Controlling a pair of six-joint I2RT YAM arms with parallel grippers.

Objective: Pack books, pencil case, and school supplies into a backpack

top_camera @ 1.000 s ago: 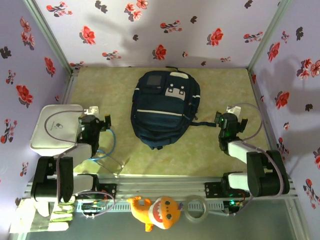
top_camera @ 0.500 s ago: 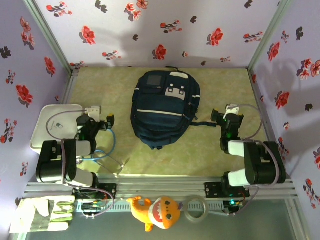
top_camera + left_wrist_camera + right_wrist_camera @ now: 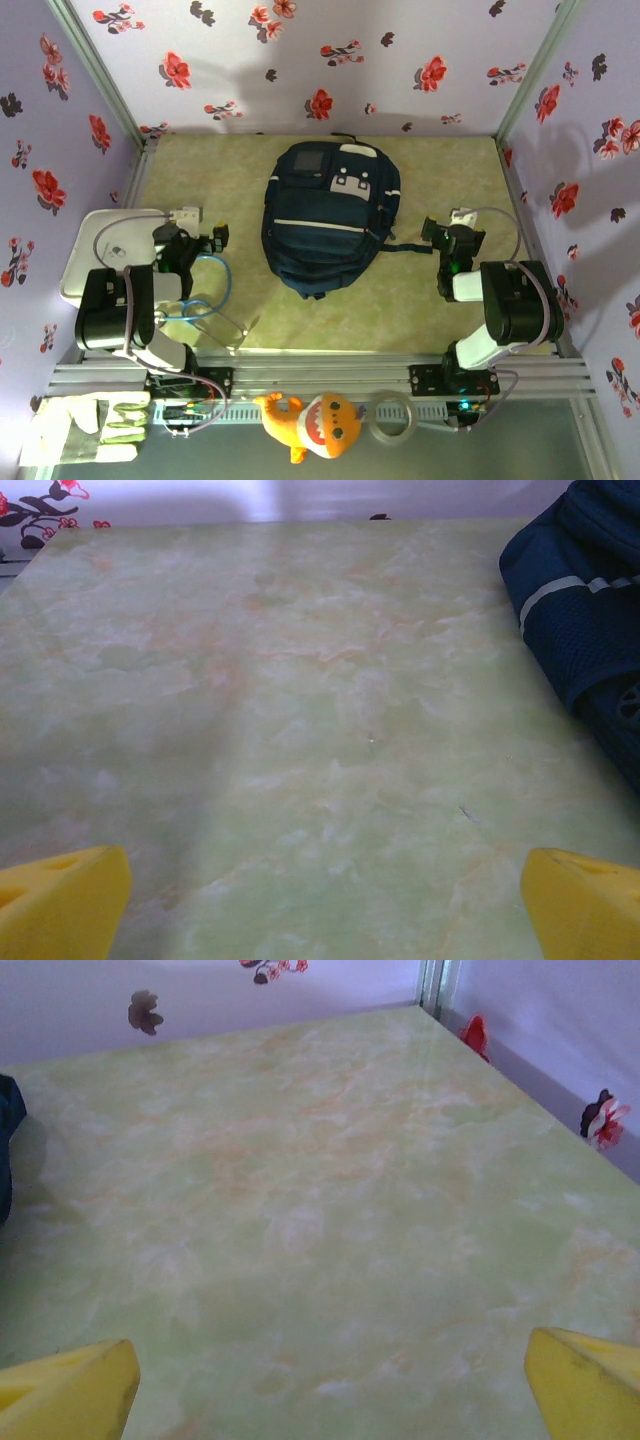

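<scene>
Your large navy-blue fabric backpack (image 3: 330, 218) lies flat in the middle of the pale-green marbled bench (image 3: 220, 180); your left pincer (image 3: 320, 905) and right pincer (image 3: 330, 1385) flank it, both spread wide, holding nothing

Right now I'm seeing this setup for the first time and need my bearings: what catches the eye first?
The large navy backpack lies flat in the middle of the pale green table. Around it stand lilac walls dotted with red flowers, and an orange plush shark lies by the near rail. The left pincer and right pincer both gape open, holding nothing.
</scene>
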